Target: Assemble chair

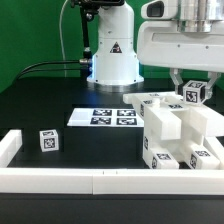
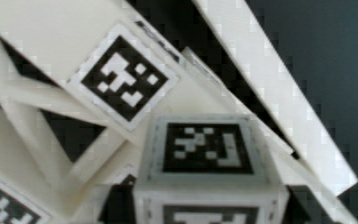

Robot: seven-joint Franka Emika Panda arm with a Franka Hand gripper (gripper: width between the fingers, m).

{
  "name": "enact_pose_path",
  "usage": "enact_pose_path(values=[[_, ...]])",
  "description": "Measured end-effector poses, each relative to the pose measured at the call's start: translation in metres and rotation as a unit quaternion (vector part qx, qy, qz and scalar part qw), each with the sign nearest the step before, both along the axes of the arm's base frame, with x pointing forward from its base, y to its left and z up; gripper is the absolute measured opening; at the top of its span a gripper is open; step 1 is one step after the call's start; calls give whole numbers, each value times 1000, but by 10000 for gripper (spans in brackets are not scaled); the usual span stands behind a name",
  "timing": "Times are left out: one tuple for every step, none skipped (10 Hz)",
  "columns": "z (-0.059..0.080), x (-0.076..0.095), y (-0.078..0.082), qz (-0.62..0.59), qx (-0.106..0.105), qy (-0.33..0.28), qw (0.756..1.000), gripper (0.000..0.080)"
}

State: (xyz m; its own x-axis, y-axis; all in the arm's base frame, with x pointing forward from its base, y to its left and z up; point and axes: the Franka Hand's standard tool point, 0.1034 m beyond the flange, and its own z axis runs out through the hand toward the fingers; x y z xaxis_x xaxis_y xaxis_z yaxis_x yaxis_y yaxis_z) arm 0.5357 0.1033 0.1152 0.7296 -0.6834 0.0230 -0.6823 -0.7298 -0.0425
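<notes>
Half-open hand (image 1: 192, 89) tight around tagged block (image 1: 194, 95)

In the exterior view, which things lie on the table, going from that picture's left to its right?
Small tagged white block → marker board → cluster of white chair parts.

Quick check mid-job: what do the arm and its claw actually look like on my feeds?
The arm has smooth, rounded white casing with a grey joint cap. Its base column is white, carries a black triangular sticker and has a blue glow at the foot. Black cables run into it. The claw hangs from a boxy white body; its fingers are gripping a tagged block.
</notes>
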Motion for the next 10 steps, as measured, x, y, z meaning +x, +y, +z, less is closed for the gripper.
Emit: enact_pose_path(values=[[0,0,1,-78,4,3,997,285],[0,0,2,-137,7,4,991,285],[0,0,4,-188,12,5,982,285],[0,0,4,-198,15,5,980,285],[0,0,4,-197,14,5,980,285],[0,-1,4,-196,14,5,981,366],[0,-1,4,-193,14,5,981,526],[1,-1,6,-132,12,3,991,526],[2,0,9,-70,11,0,998,622],[4,0,10,20,9,-4,1000,622]])
